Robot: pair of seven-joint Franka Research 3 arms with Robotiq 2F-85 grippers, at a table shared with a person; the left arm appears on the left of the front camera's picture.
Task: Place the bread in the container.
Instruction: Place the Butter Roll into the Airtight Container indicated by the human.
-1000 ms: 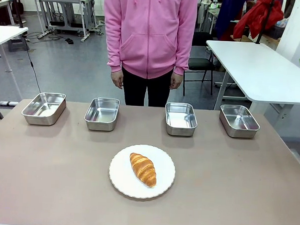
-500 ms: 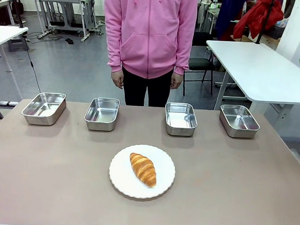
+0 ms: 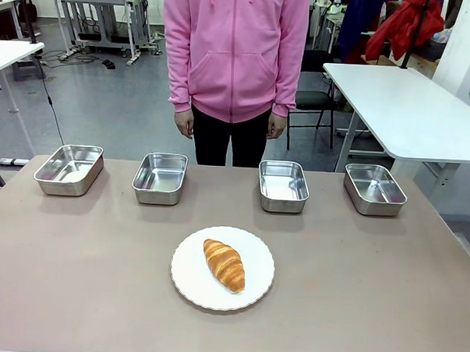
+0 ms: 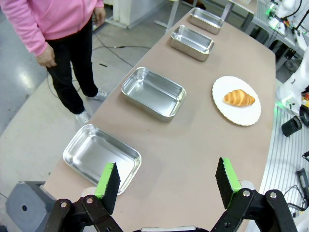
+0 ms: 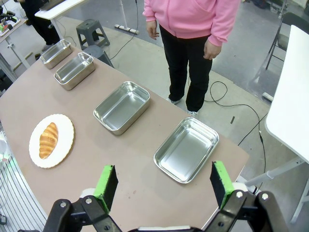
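Both jaws agape, high above table (image 4: pixel 203 159).

Open tabletop (image 3: pixel 74 278), one row of obstacles at the far side.
Bare all round the plate (image 3: pixel 185 287), which sits mid-tabletop; bread (image 3: pixel 224 264) on it, open from above. Far edge: left tray (image 3: pixel 69 169), mid-left tray (image 3: pixel 160 177), mid-right tray (image 3: pixel 284 186), right tray (image 3: pixel 375 188), set apart, widest gap in the middle. Person (image 3: pixel 234 59) stands beyond that gap, hands at sides, off the tabletop.
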